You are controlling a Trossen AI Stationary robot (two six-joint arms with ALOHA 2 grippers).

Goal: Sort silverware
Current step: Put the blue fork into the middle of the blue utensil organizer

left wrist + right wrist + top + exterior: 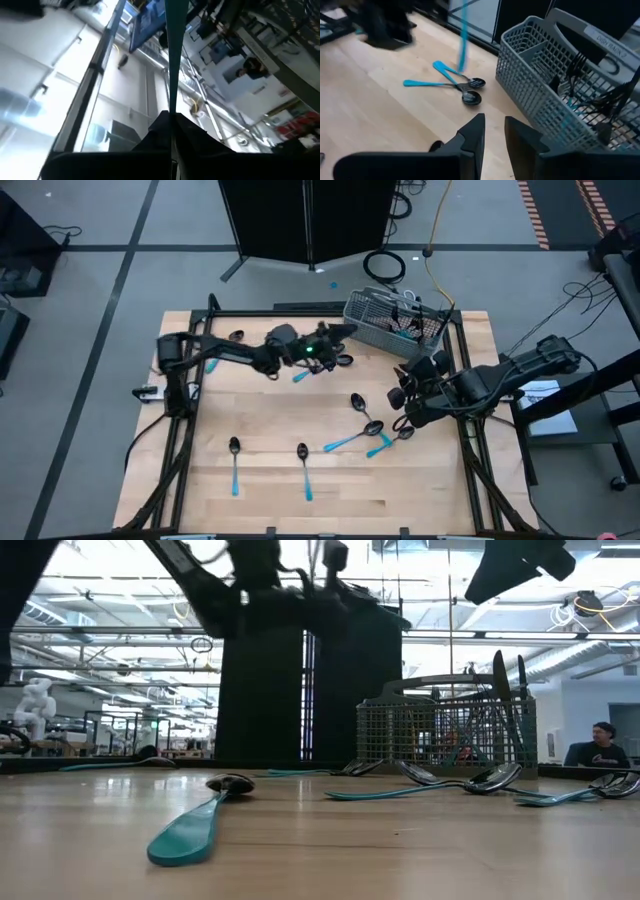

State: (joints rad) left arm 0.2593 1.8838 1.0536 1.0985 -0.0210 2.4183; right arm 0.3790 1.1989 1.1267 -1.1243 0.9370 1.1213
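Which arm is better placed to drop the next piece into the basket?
The left. Its end effector is shut on a blue-handled utensil, raised near the basket. The right end effector holds nothing, though it also hangs close to the basket.

Light wood table [270,490]; scattered blue-handled silverware [234,463] lying flat; grey mesh basket [392,322] at far edge.

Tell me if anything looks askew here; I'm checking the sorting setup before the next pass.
Mostly an unfinished sort: loose spoons lie scattered across the table at all angles, some overlapping in a pile. The basket sits skewed to the table's edges. The left claw, shut on a blue-handled piece, is beside it.
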